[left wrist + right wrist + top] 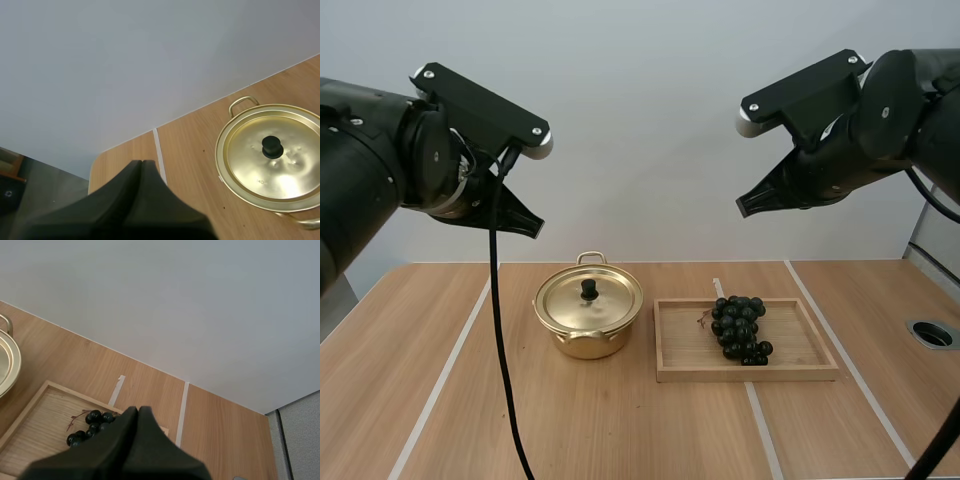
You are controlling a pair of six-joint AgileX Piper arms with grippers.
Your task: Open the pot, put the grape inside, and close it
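A golden pot [588, 318] stands on the wooden table, its lid [588, 299] on, with a black knob [589, 288] at the centre. To its right a bunch of dark grapes [739, 328] lies in a shallow wooden tray [680, 372]. My left gripper [533, 228] hangs high above the table, left of the pot, fingers together as one dark wedge [141, 165]. My right gripper [744, 208] hangs high above the tray, also shut on nothing [138, 411]. The lid [272, 165] and its knob [272, 147] lie beyond the left fingertips; grapes [90, 426] sit partly hidden behind the right ones.
White tape lines [440, 380] run across the table. A round metal-rimmed hole [932, 333] sits near the table's right edge. A plain wall rises behind the table.
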